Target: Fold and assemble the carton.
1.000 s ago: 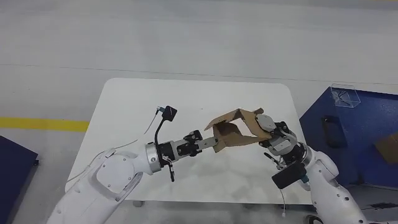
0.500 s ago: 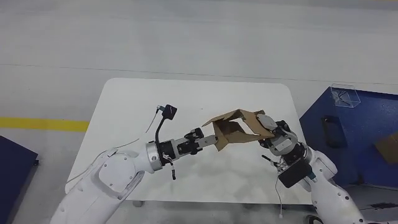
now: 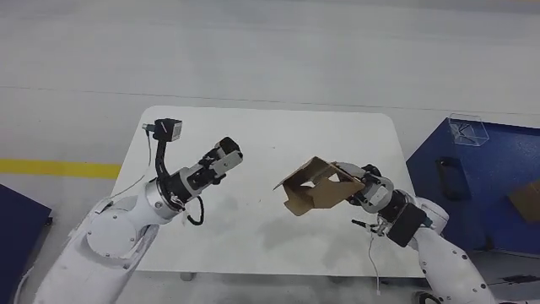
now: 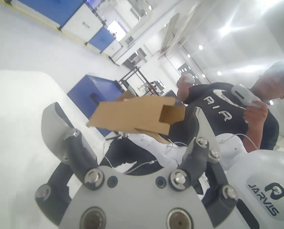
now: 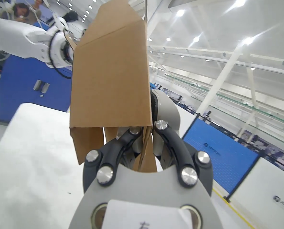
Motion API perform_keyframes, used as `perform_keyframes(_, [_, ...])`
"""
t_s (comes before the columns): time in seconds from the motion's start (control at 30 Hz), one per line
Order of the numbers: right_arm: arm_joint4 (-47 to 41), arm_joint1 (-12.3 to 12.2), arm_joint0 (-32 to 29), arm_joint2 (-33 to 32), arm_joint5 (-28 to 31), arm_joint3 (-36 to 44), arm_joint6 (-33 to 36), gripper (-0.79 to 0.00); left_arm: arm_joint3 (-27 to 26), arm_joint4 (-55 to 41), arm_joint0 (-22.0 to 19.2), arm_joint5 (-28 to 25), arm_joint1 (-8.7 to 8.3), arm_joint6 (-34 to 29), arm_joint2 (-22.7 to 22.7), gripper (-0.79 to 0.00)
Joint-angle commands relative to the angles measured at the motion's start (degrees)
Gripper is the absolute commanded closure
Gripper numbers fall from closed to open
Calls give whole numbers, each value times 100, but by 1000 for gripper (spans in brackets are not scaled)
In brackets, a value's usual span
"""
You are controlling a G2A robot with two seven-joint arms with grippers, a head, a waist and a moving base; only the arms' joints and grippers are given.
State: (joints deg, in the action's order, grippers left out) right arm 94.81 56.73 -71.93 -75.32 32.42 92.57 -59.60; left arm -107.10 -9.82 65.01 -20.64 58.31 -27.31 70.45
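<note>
Overhead view onto table [image 3: 253, 135]; opposing low wrist views, both facing carton [image 3: 314, 189].

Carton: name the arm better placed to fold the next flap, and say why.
Left, probably. The right claw is shut on the carton, holding it off the table; the left claw is open, empty and pointed toward the carton.

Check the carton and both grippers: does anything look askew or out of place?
The carton hangs tilted above the table, pinched at one end by the right gripper alone, with its end flaps loose and unfolded. The left gripper is open and apart from it, so nothing steadies the far end.
</note>
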Motion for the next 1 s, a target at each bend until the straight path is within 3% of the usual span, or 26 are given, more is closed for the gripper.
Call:
perform_keyframes(0.0, [47,-14,48,49,372,-28,-31,0,0,273,42,137,3,-76,-56,-785])
perform_keyframes(0.13, [175,-38,122,132,796,-54,42,0,14,382,-102,354,19,-612,-278,-785])
perform_keyframes(0.4, [413,-82,133,141,924,69,124,0,46,746,-312,536,70,-1210,-713,-785])
perform_keyframes(0.7, [757,-115,72,94,541,239,492,0,-7,659,-382,495,130,-1371,-934,-785])
perform_keyframes(0.97, [782,-137,39,122,560,376,545,0,103,760,-466,519,184,-1327,-1077,-785])
